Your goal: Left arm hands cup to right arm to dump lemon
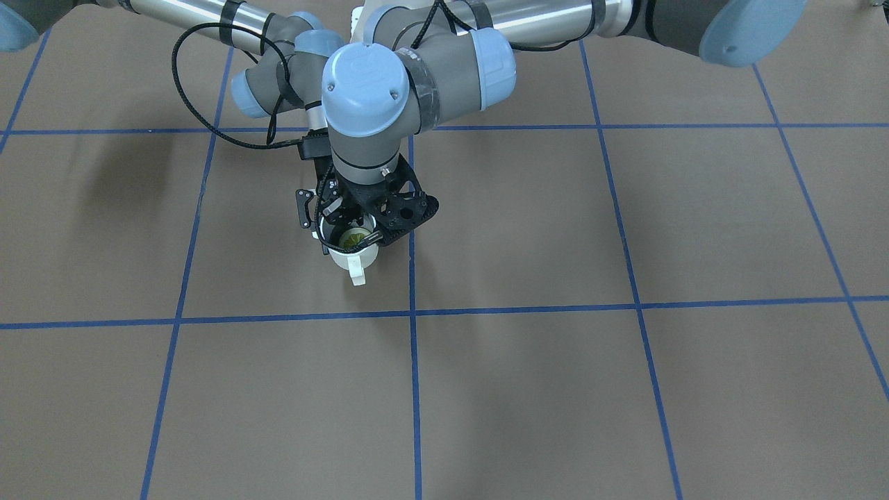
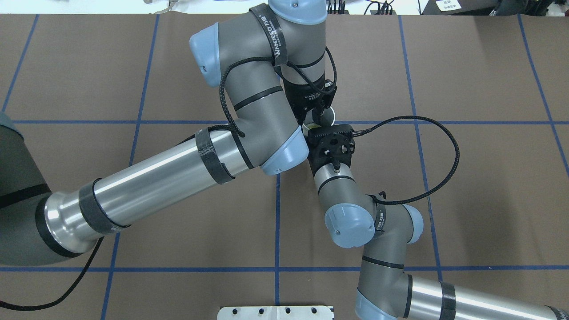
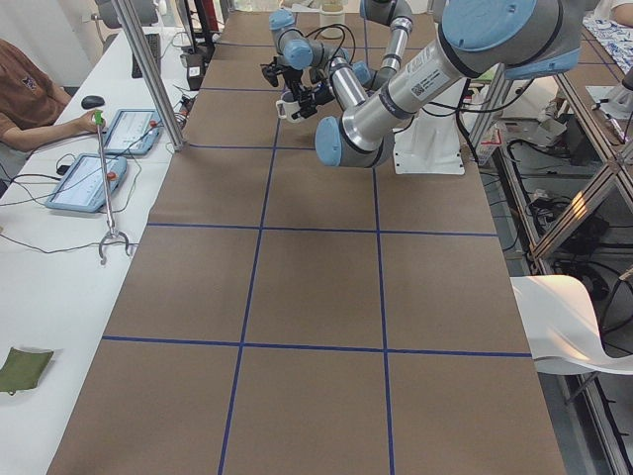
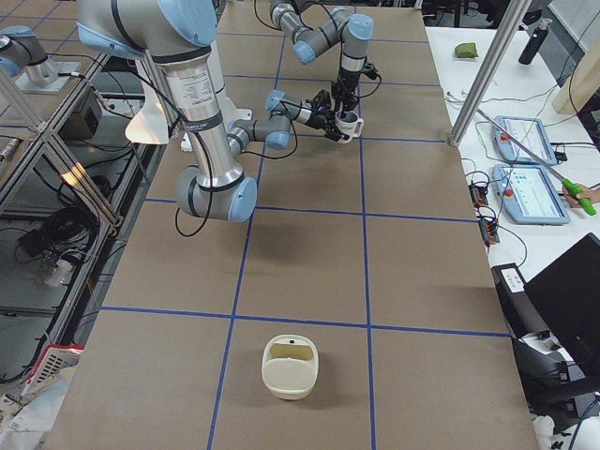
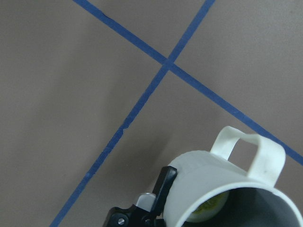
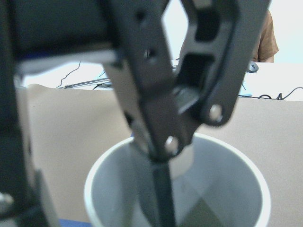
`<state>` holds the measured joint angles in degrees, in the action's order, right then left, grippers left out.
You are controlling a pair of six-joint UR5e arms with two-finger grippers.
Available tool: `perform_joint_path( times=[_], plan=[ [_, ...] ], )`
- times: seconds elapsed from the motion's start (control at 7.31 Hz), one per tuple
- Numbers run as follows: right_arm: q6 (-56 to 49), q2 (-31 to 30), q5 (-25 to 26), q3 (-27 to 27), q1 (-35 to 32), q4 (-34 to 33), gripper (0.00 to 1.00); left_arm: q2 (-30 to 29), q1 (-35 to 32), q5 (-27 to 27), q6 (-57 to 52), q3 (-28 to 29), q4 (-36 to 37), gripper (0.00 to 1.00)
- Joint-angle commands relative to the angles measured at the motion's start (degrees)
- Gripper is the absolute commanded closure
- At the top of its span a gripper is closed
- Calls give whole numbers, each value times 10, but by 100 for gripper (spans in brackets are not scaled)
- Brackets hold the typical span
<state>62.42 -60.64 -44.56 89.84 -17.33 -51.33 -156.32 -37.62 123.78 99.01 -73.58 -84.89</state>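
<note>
The off-white cup (image 1: 353, 258) hangs upright a little above the table near its middle, handle toward the operators' side. The lemon (image 1: 353, 238) lies inside it. My left gripper (image 1: 361, 232) comes down from above and is opening at the cup's rim. In the left wrist view one finger (image 5: 163, 187) is at the outside of the cup (image 5: 222, 189), and the lemon (image 5: 213, 205) shows in the mouth. My right gripper (image 1: 321, 214) reaches in from the robot's side, open, one finger in the cup's mouth. The right wrist view looks into the cup (image 6: 236, 158).
The brown table (image 1: 555, 389) carries a grid of blue tape lines. An off-white container (image 4: 291, 366) sits on it toward the robot's right end. Both arms cross closely above the cup.
</note>
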Motion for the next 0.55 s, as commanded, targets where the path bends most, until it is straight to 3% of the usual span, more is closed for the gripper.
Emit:
perform_joint_path(
  times=[0.0,0.27,0.41],
  plan=[
    [-4,-6,-2,1,-1,18,74,1,-31,2,0,-52,16,0],
    [-29,-52,-21,20,-30,130,74,8,-61,3,-8,-80,31,0],
    [-30,-113,-54,72,-58,134,74,8,-67,2,-14,-79,31,0]
  ],
)
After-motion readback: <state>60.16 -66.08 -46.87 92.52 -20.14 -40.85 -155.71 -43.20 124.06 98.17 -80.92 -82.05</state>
